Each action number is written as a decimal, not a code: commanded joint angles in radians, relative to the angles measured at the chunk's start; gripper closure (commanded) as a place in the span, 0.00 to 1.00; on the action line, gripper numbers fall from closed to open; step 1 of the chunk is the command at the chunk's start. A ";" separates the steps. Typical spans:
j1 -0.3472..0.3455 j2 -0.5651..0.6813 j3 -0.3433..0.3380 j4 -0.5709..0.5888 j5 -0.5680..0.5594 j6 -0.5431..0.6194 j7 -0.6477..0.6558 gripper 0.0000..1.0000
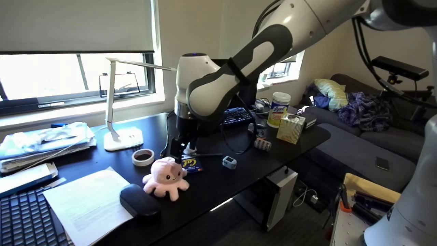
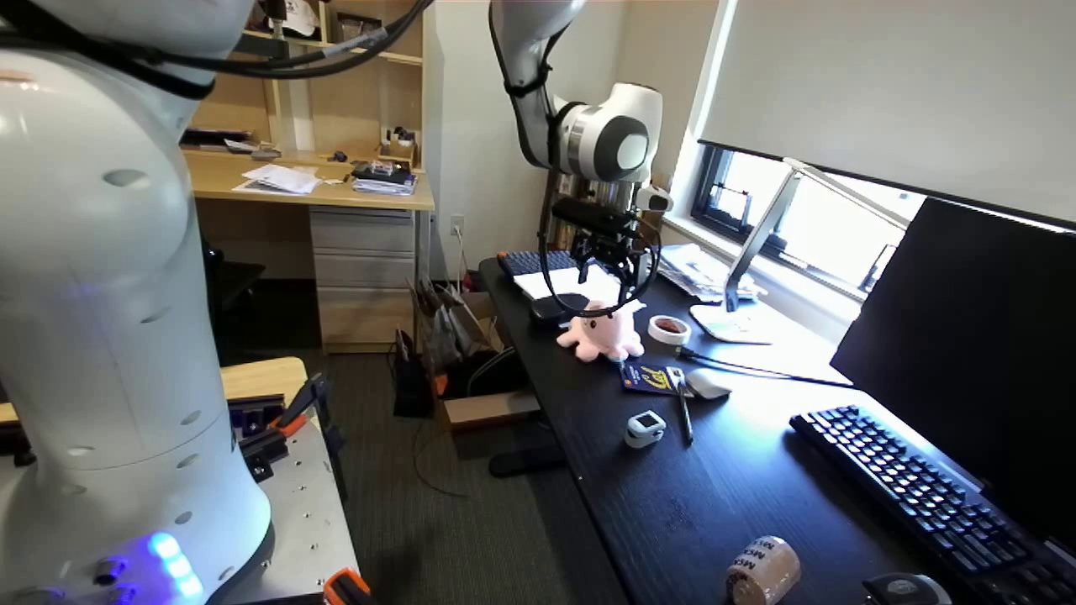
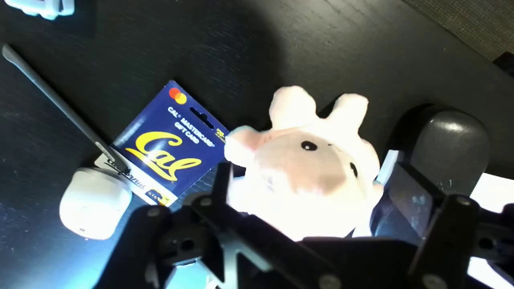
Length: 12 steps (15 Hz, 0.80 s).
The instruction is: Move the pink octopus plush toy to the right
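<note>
Lead: Operator, your fingers (image 3: 222, 186) stand spread apart and no grasp shows; in the wrist view they appear one on each side of the pink octopus plush toy (image 3: 309, 160).

Deputy: Agreed. Your gripper (image 3: 308, 171) points down at the toy's head in both exterior views. Whether either finger touches the plush, we cannot tell you.

Lead: Location, by an exterior view: your toy sits upright on the dark desk (image 1: 211, 186), with a rounded black object (image 1: 138, 200) just beside it at near left, by the edge of a paper sheet (image 1: 88, 205). A tape roll (image 1: 145, 164) lies behind the toy at left.

Deputy: Just right of the toy you have a blue Cal card (image 1: 193, 165), so close that contact with a leg is uncertain. Farther right come a pale clip device (image 1: 229, 162) and, well apart, a tissue box (image 1: 290, 129).

Lead: Progress, in our judgement: your approach is still under way. Left for you: finish coming down, close on the plush, carry it right toward the clip device, let go, withdraw.

Deputy: Reservation noted: a toy just set down could look alike. Yet its place hard by the black object makes us rate your rightward move as not yet done.
</note>
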<state>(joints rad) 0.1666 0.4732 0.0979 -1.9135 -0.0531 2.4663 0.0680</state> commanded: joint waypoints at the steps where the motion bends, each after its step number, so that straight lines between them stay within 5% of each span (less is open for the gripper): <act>1: 0.028 0.118 -0.020 0.150 -0.025 -0.021 0.024 0.00; 10: 0.079 0.296 -0.058 0.347 -0.043 -0.109 0.034 0.00; 11: 0.078 0.308 -0.058 0.363 -0.041 -0.119 0.025 0.04; 12: 0.079 0.315 -0.060 0.371 -0.040 -0.122 0.028 0.27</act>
<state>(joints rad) 0.2319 0.7501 0.0518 -1.6046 -0.0671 2.3845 0.0686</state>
